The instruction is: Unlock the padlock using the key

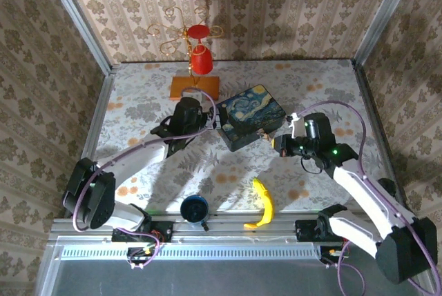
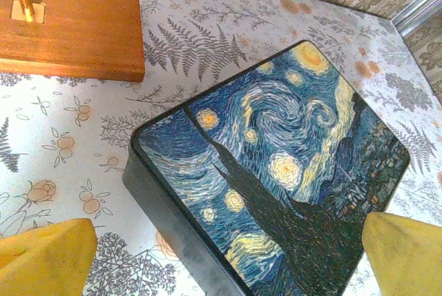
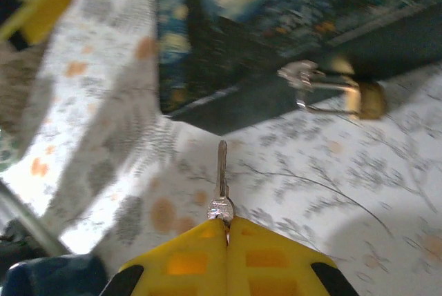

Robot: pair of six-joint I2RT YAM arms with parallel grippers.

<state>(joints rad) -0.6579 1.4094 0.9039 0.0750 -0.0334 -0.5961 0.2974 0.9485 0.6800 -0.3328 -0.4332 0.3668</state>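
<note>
Two claws, both mine, listed with the table's contents.

Left claw (image 1: 209,113) (image 2: 224,268): spread wide and holding nothing. Its yellow pads (image 2: 43,258) stand far apart, with the lid of the blue painted-print box with black walls (image 1: 252,113) (image 2: 276,165) between them in the wrist view. The box sits around the middle of the floral-patterned surface (image 1: 138,103).

Right claw (image 1: 280,143) (image 3: 226,221): closed tight on the bow of a small silvery key (image 3: 222,168). The blade points at the box's dark side wall and stops short of it.

Tiny brass-coloured padlock (image 1: 263,135) (image 3: 369,99): hangs by its silvery shackle from a metal hasp on that wall. Its brass body is low by the surface, off to one side of the key's tip and apart from it.

Toward the far edge: an orange wooden base (image 1: 195,87) (image 2: 69,27) bearing a gold wire stand with a red goblet (image 1: 200,58).

Along the near edge: a yellow banana (image 1: 262,203) and a dark blue round cup (image 1: 194,208).
</note>
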